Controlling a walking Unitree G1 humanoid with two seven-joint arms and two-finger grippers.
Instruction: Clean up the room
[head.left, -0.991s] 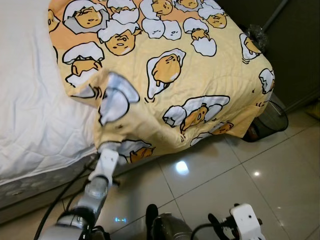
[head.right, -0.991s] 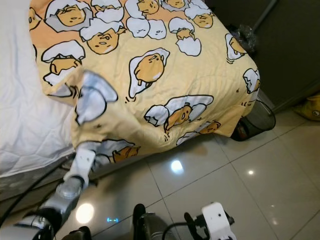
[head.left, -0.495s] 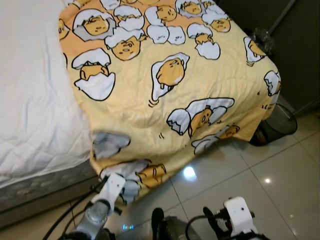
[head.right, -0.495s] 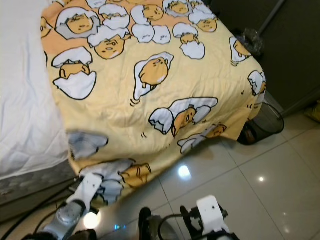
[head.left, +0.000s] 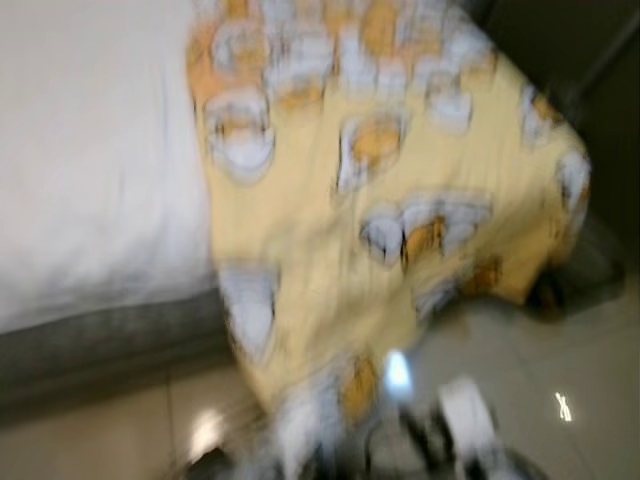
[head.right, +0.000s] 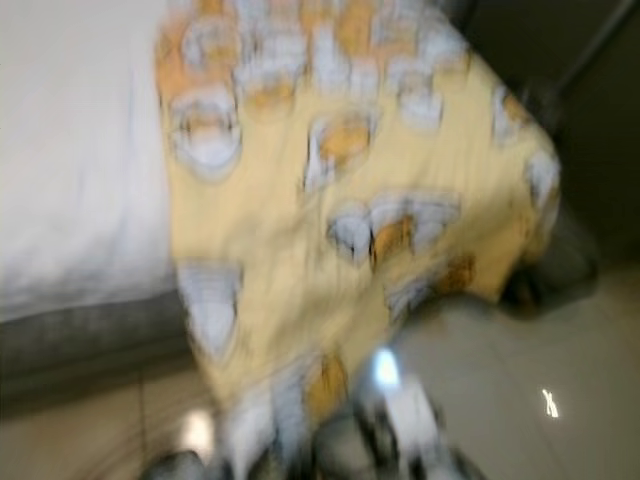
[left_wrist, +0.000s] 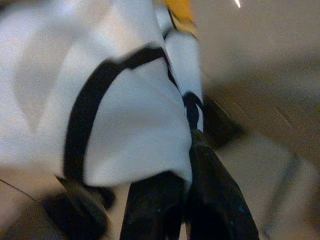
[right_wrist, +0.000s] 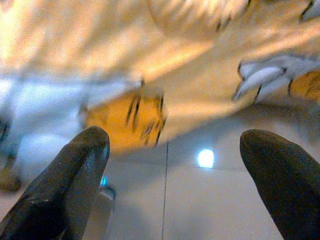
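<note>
A yellow blanket (head.left: 400, 200) printed with white and orange egg cartoons lies spread over the right part of a bed, beside the bare white sheet (head.left: 90, 160). Its near edge hangs off the mattress and drapes down above the tiled floor. The head views are blurred, so the print's finer detail cannot be made out.

a pale yellow blanket (head.left: 400, 250) is printed with white and orange egg figures outlined in black; the print is blurred in the eye views. beside it a plain white sheet (head.left: 90, 150) is seen, over a grey bed base (head.left: 100, 345). the floor (head.left: 560, 380) is made of glossy beige tiles with white light spots. black fingers (right_wrist: 65, 185) are shown before the yellow and orange cloth, and black fingers (left_wrist: 215, 200) against a white patch edged in black.
</note>
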